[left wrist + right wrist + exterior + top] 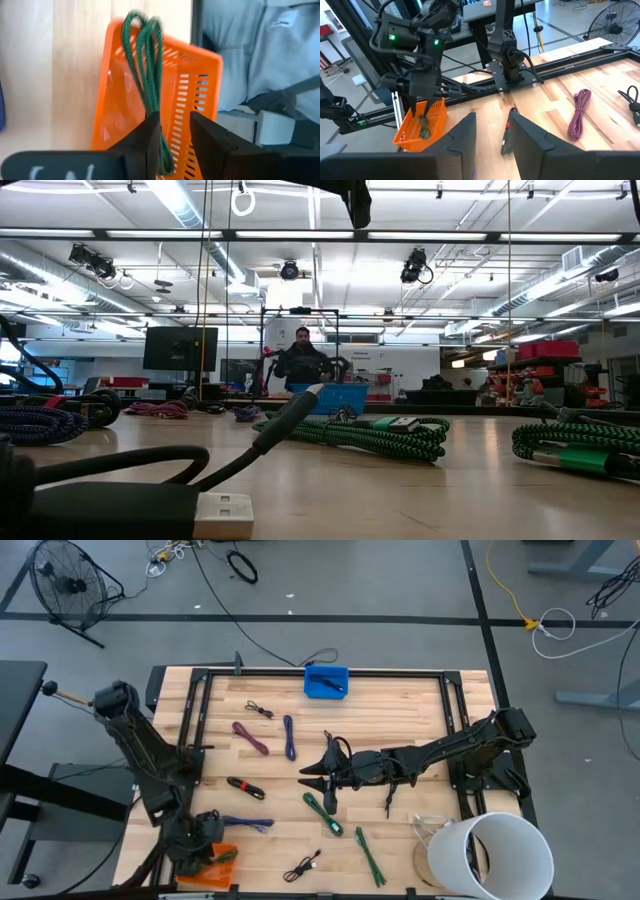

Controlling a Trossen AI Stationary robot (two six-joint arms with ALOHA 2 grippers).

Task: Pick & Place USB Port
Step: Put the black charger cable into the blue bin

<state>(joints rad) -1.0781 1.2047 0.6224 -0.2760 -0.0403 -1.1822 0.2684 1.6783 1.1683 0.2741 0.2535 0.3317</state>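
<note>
Above a green cable [148, 70] in the orange basket [187, 95], the left pincer [174, 131] stands part-open.

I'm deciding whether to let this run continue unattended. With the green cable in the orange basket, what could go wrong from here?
1. The green cable lies in the orange basket under the fingers of the left gripper; it might catch on a finger or drape over the rim.
2. The basket sits at the table's corner, so a snag could drag it off.
3. The right gripper hovers well above the loose cables and may brush them if it comes down.
</note>
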